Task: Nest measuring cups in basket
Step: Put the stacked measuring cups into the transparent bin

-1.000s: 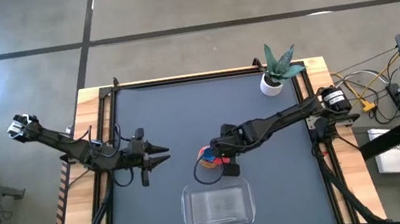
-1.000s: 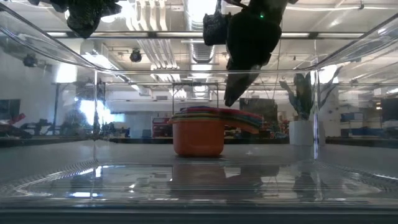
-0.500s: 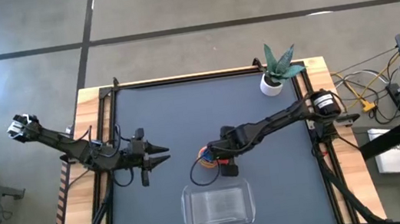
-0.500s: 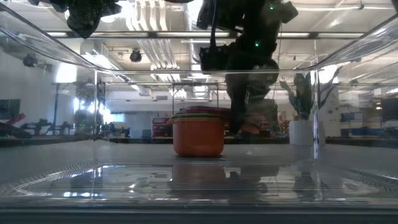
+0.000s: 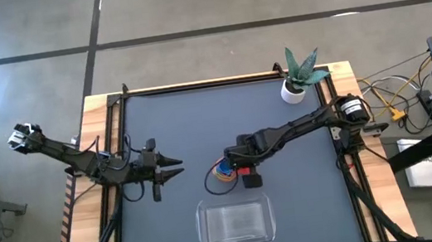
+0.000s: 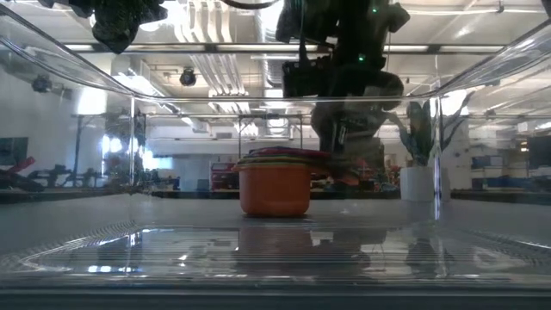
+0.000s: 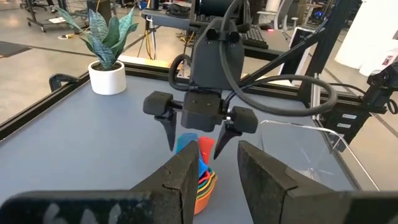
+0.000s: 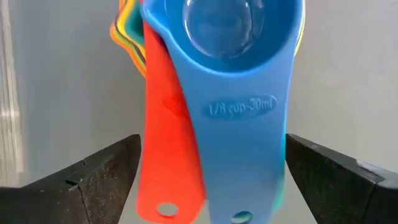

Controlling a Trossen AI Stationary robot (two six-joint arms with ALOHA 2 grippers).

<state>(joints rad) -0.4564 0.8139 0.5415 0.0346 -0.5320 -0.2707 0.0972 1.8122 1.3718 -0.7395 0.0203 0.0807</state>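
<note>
High view: the nested measuring cups (image 5: 223, 171) are straddled by the wide-open right gripper (image 5: 231, 169), at twelve o'clock from the basket (image 5: 236, 222); the left gripper (image 5: 177, 166) is parked at nine o'clock, fingers slightly parted, nothing held.

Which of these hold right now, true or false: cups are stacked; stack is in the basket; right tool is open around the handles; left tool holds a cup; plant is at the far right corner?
1. The cups are nested in one stack. True.
2. The stack sits inside the basket. False: it stands on the table beyond the basket, which holds nothing.
3. The right tool is open, its fingers on either side of the handles. True.
4. The left tool holds a cup. False: it holds nothing and hovers left of the stack.
5. The plant is at the table's far right corner. True.
</note>
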